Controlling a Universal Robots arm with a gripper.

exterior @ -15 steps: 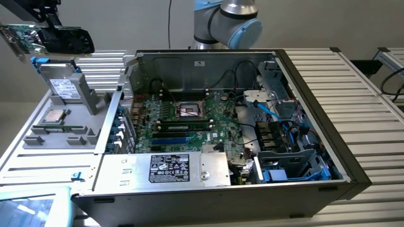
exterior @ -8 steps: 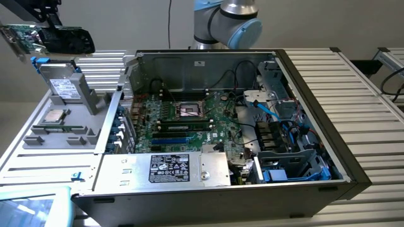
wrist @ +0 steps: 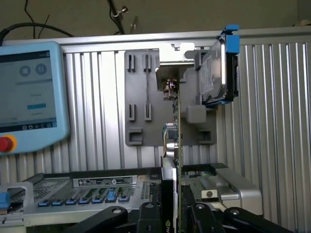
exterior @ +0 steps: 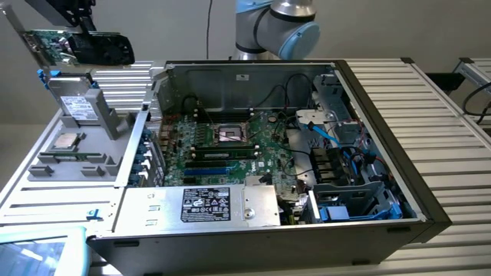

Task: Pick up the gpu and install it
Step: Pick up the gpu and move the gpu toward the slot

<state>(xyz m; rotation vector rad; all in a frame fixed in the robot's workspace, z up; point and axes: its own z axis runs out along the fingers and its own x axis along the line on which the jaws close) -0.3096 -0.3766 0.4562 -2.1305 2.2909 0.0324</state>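
Carry steady with the claw (wrist: 174, 218) pinched on the gpu (exterior: 80, 49) — aloft at ten o'clock from the motherboard (exterior: 230, 144) in the exterior view, above the grey tray (exterior: 73, 167) — well clear of the case (exterior: 199, 86) rim.

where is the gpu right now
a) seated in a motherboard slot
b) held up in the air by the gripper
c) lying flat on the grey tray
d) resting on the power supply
b: the gpu hangs clamped in the gripper, raised above the grey tray at the exterior view's left and outside the open case, away from the motherboard.
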